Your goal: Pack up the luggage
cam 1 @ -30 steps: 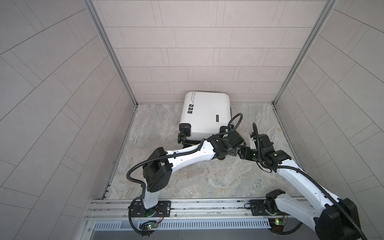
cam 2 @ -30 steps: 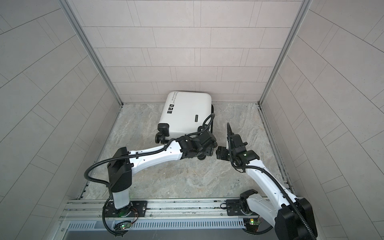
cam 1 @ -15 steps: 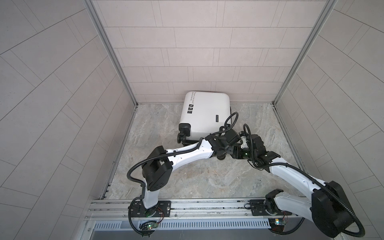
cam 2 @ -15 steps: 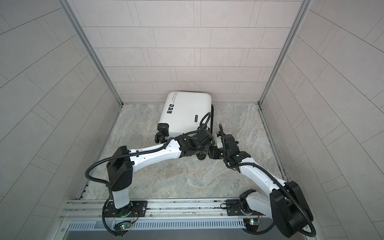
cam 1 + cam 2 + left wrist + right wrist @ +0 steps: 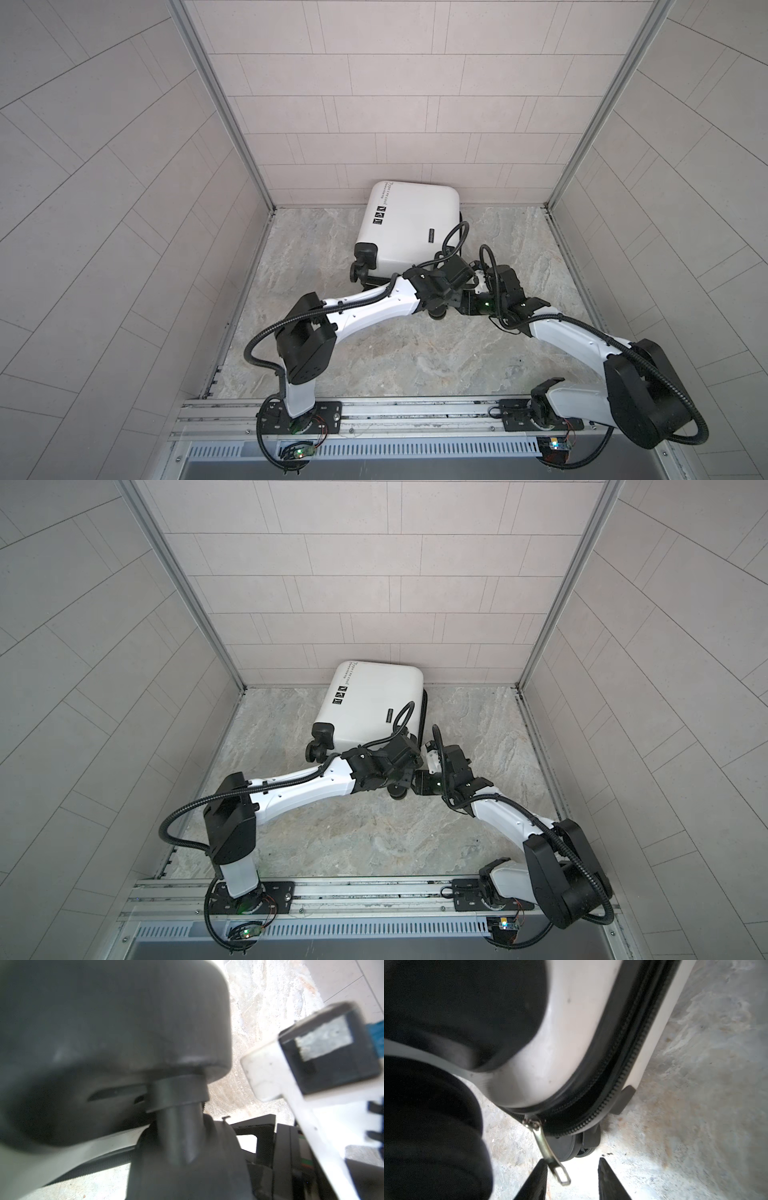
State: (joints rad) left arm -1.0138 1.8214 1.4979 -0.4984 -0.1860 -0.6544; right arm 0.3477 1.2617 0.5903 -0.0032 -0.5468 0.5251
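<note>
The luggage (image 5: 411, 224) is a white hard-shell case lying at the back of the floor, closed, also seen in a top view (image 5: 374, 700). Both arms meet at its near right corner. My left gripper (image 5: 446, 305) is shut on a black spinner wheel (image 5: 187, 1157); its own fingers are hidden. In the right wrist view my right gripper (image 5: 572, 1162) stands open. The metal zipper pull (image 5: 550, 1157) hangs between its fingertips and touches one of them (image 5: 539, 1174). The zipper teeth (image 5: 623, 1076) beyond the slider stand apart.
Tiled walls close in on the left, back and right, with metal corner posts (image 5: 220, 104). The luggage rests against the back wall. Another wheel (image 5: 359, 270) sticks out at its near left corner. A metal rail (image 5: 395, 415) with both arm bases runs along the front edge.
My right arm has swung left to the luggage's near right corner and its jaws have narrowed round the zipper pull. My left gripper has closed on the wheel.
</note>
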